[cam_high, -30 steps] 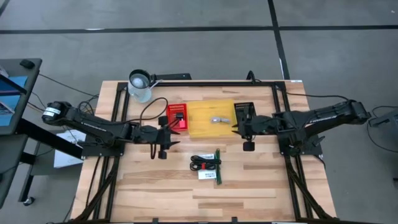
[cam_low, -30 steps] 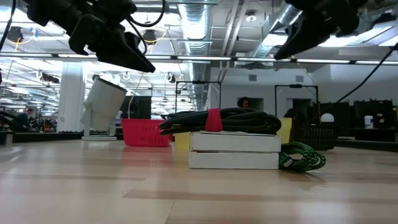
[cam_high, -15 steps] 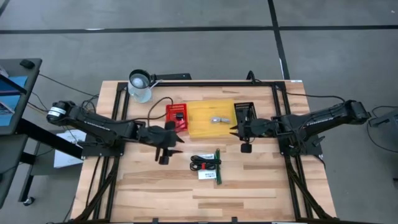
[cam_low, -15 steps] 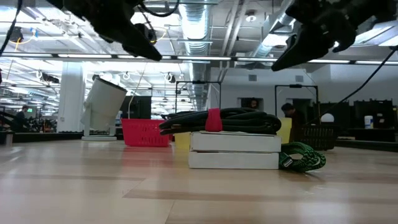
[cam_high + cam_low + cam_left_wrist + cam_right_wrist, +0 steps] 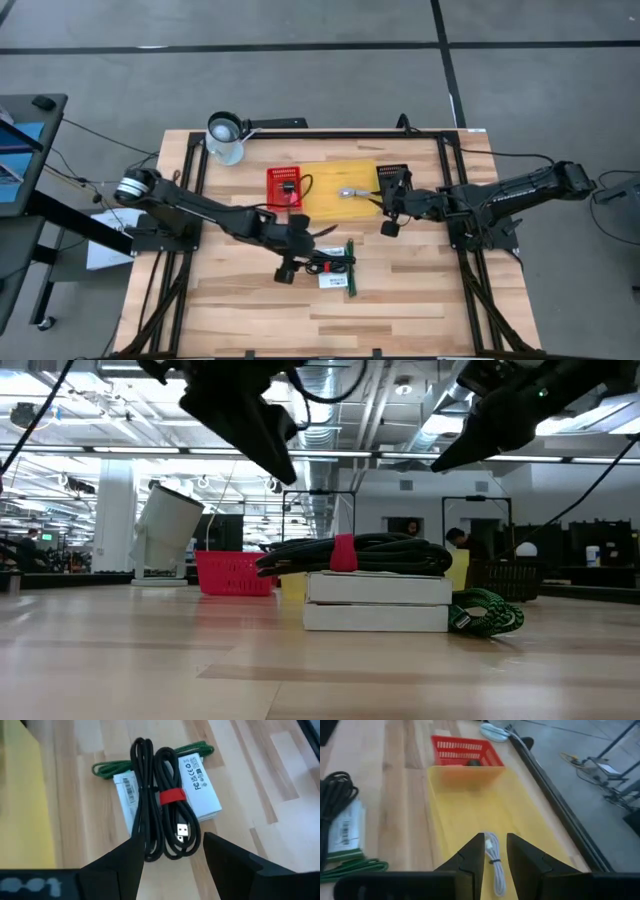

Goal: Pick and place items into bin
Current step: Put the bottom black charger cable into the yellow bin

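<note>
A coiled black cable [image 5: 162,810] with a red tie lies on a flat white printed packet [image 5: 200,785], with a slim green cord [image 5: 150,764] at their right side, near the table's middle. My left gripper [image 5: 172,840] is open and hovers above the coil [image 5: 330,262], touching nothing. My right gripper [image 5: 495,836] hangs narrowly open above the yellow bin's [image 5: 325,205] right part. A small silver piece [image 5: 494,862] lies in that bin. A small black piece [image 5: 287,186] sits in the red basket [image 5: 285,187].
A white cylindrical device on a stand sits at the table's far left corner. A black basket [image 5: 392,178] sits right of the yellow bin. Black frame rails run along the table's left, right and far sides. Bare wood lies toward the near edge.
My left gripper has swung from beside the red basket toward the table's right and near edge, and now stands over the coiled black cable. The cable, packet and green cord have stayed put. The right gripper has held roughly its place over the yellow bin.
</note>
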You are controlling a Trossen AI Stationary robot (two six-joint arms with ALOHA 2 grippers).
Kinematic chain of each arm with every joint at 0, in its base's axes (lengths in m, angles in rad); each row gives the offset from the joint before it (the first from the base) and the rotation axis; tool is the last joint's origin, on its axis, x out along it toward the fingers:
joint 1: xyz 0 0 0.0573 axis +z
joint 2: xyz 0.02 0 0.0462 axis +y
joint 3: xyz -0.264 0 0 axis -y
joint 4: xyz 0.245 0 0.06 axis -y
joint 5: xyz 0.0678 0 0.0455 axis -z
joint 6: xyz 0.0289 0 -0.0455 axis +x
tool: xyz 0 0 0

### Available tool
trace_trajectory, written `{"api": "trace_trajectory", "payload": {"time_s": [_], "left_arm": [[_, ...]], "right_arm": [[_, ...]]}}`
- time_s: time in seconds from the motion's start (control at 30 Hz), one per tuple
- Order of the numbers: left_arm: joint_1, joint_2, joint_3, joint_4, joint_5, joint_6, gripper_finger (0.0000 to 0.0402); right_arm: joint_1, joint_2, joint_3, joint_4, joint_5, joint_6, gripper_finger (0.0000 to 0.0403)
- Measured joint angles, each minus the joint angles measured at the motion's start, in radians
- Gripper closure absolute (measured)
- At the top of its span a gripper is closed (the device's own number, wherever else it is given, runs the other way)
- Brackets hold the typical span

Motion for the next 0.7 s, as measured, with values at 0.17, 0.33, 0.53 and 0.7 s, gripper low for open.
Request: {"api": "trace_trajectory", "payload": {"time_s": [0.17, 0.33, 0.53, 0.7], "left_arm": [[0.000, 0.090, 0.091, -0.012, 0.006, -0.038, 0.0207], [-0.001, 0.124, 0.127, -0.006, 0.037, -0.070, 0.0207], [-0.005, 0.123, 0.128, 0.012, 0.030, -0.116, 0.0207], [-0.023, 0.123, 0.128, 0.040, 0.012, -0.116, 0.0207]], "right_arm": [[0.000, 0.000, 0.000, -0.003, 0.028, 0.000, 0.0325], [0.000, 0.000, 0.000, -0.019, 0.041, 0.000, 0.0325], [0.000, 0.000, 0.001, -0.032, 0.050, -0.001, 0.0325], [0.000, 0.000, 0.001, -0.038, 0.053, -0.007, 0.0325]]}}
